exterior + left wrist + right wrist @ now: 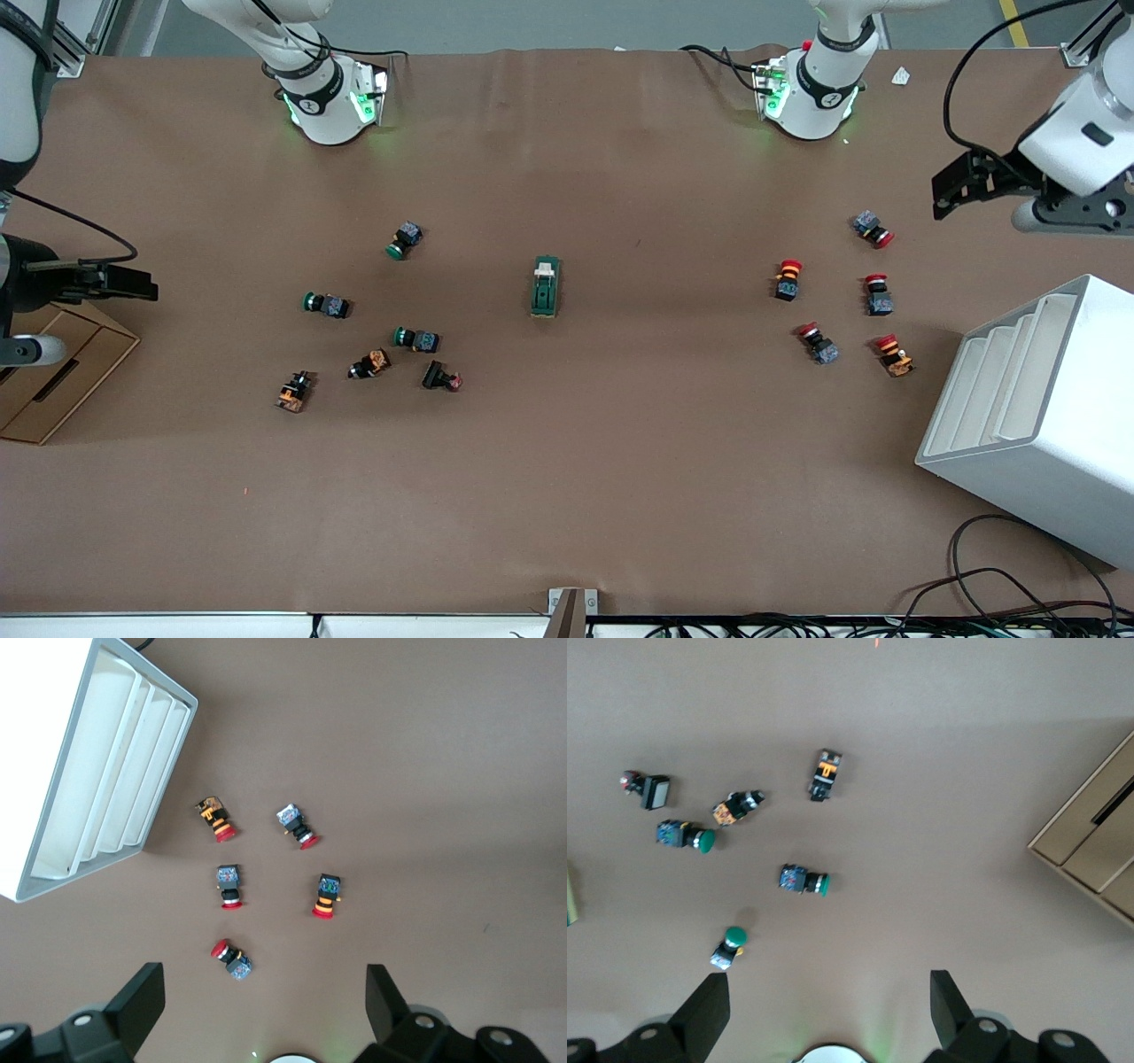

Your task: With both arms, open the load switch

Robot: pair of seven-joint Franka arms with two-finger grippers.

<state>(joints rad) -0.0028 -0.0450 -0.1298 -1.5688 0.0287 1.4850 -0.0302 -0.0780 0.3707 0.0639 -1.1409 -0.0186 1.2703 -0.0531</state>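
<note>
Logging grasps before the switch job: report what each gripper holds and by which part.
Nothing is held. The left gripper and right gripper are both open and empty; the load switch lies untouched mid-table.

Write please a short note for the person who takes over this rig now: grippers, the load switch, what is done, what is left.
Left gripper: open, holds nothing, up over the table at its own end, above the red push-buttons.
Right gripper: open, holds nothing, over the table edge at its own end.
Load switch: lies mid-table, untouched, between the two button clusters.
Done: nothing visible.
Left: bring both arms to the switch and open it.
</note>
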